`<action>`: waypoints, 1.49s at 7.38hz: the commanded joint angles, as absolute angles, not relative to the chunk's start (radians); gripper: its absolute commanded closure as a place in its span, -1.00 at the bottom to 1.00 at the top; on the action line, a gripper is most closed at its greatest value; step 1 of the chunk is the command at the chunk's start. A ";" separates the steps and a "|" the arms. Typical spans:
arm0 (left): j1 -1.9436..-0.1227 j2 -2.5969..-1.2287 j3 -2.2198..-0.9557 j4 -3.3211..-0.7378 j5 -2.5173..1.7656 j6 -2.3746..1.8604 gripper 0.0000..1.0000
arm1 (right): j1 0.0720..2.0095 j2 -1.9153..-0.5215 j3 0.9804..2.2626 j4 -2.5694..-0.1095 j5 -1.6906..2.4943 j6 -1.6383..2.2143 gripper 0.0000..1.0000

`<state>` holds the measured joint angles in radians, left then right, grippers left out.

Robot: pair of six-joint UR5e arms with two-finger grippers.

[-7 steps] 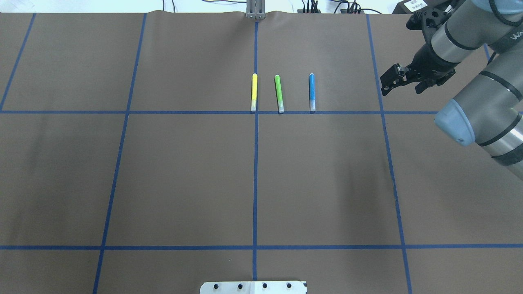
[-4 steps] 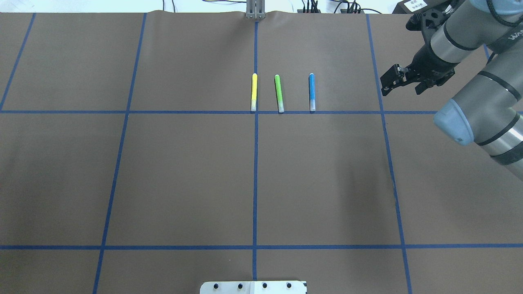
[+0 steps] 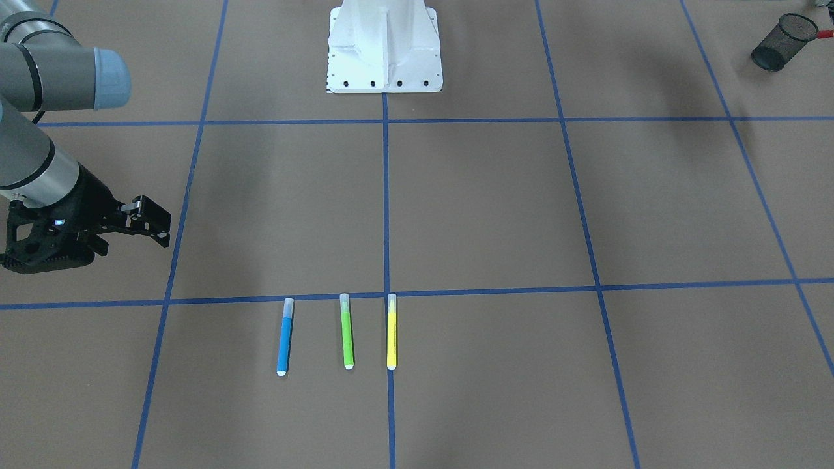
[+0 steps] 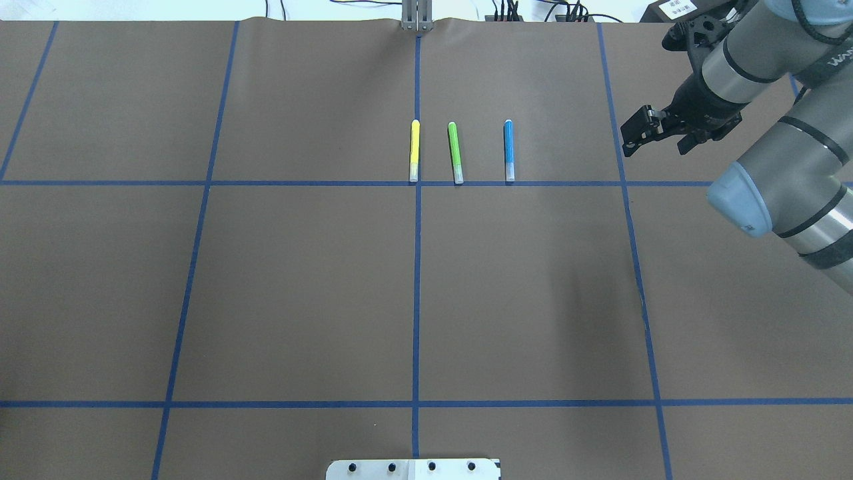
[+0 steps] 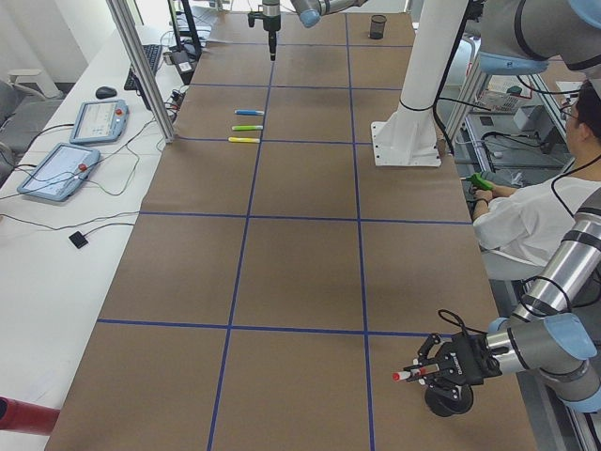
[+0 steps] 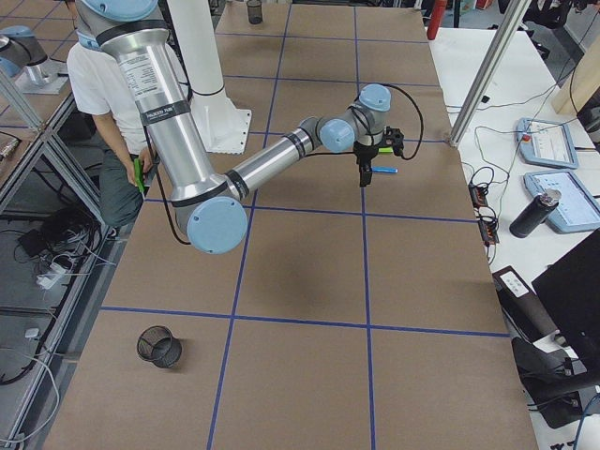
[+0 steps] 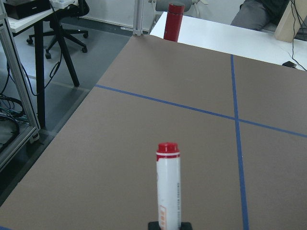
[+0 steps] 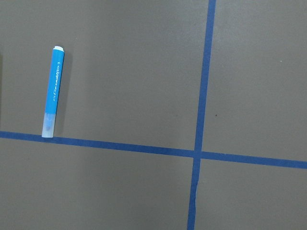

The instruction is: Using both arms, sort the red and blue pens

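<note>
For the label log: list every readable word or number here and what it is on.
"W", rest cut off at the picture's edge: right arm.
Print along the blue pen: too small to read.
Orange marks on the red marker: blurred, unreadable.
White label on the black box: blurred.

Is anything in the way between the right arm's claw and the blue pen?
Nothing visible is. Only bare brown table cover and a flat blue tape line lie between the right gripper and the blue pen. The green pen and yellow pen lie on the pen's far side, out of the path.
</note>
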<state>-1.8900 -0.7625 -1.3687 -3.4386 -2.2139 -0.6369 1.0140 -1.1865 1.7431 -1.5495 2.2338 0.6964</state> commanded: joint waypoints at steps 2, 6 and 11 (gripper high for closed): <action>-2.003 -0.753 -1.315 -3.441 -2.319 -0.502 1.00 | 1.014 -1.187 1.733 -1.549 2.229 0.696 -1.00; -2.100 -0.750 -1.244 -3.428 -2.336 -0.319 1.00 | 1.014 -1.186 1.730 -1.549 2.227 0.698 -1.00; -2.112 -0.749 -1.218 -3.416 -2.350 -0.305 1.00 | 1.006 -1.186 1.735 -1.505 2.227 0.782 -1.00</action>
